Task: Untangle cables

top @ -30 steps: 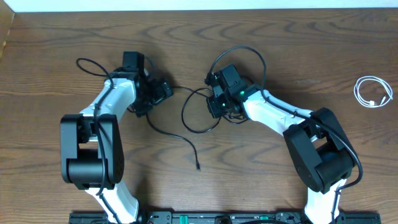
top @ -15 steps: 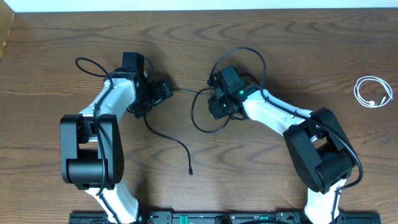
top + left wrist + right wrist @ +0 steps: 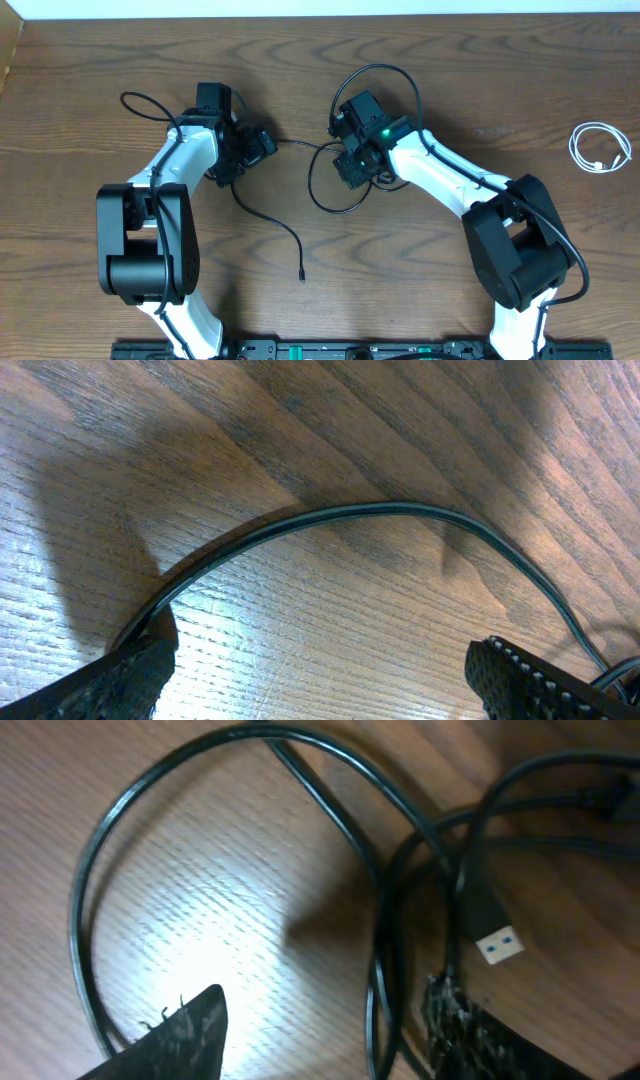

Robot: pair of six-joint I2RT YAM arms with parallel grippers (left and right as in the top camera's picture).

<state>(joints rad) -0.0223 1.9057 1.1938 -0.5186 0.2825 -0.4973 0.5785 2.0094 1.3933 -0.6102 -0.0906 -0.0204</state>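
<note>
One black cable (image 3: pixel 268 215) runs from my left gripper (image 3: pixel 260 146) down the table to its plug (image 3: pixel 301 275). A second black cable (image 3: pixel 325 190) lies in a loop at my right gripper (image 3: pixel 350 170). The white cable (image 3: pixel 600 148) is coiled at the far right. In the left wrist view the black cable (image 3: pixel 400 510) arcs across the wood above my left gripper (image 3: pixel 335 685), which stands wide open, the cable passing beside its left finger. My right gripper (image 3: pixel 320 1035) is open. A strand of black cable (image 3: pixel 380 1010) runs between its fingers, near a blue-tongued USB plug (image 3: pixel 495 935).
Thicker black robot cords loop beside the left arm (image 3: pixel 140 103) and above the right arm (image 3: pixel 385 75). The table's far edge (image 3: pixel 320 12) runs along the top, and the arm bases stand at the near edge.
My right gripper has opened and let go of the black cable. The loop beside it has shifted right, and the long cable's free plug has slid left and toward the near edge.
</note>
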